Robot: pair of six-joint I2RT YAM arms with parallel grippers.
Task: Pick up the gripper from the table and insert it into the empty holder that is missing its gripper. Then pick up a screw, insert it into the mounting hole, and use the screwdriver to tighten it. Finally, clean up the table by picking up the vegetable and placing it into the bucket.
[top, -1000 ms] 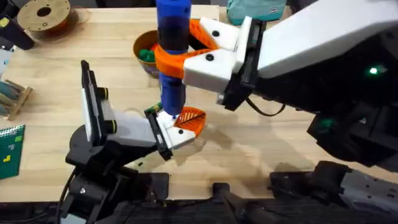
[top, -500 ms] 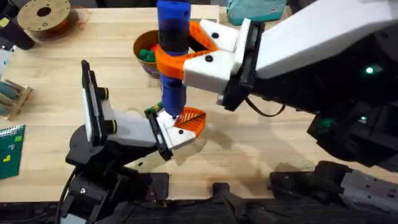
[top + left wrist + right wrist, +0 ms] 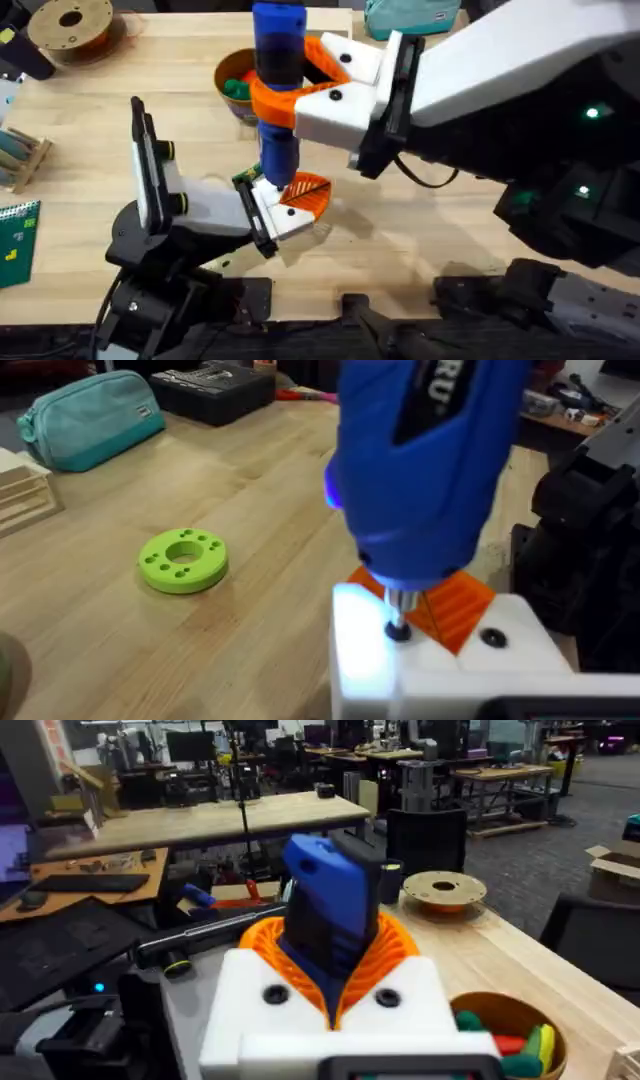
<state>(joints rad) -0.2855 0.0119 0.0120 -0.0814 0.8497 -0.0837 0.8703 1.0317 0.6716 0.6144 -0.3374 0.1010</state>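
the right arm is reaching in from the upper right across the middle of the table (image 3: 450, 215), its white-and-orange right gripper (image 3: 290, 95) clamping around the blue screwdriver (image 3: 277, 90) partway down the barrel. the screwdriver is standing upright, long axis near vertical, bit pointing down — the tip is sitting in a screw hole on top of the white holder (image 3: 440, 670), beside the ribbed orange gripper (image 3: 455, 600) seated in that block. the left arm is lying low from the lower left, forearm angling toward the centre, and the left gripper (image 3: 285, 210) is sitting under the bit; i cannot tell how wide its fingers are standing. behind the screwdriver the yellow-orange bucket (image 3: 225, 72) is resting on the table with the green vegetable (image 3: 235, 90) inside it — coloured toy pieces (image 3: 520, 1045) alongside. a green ring-shaped disc (image 3: 183, 558) is lying flat, well apart.
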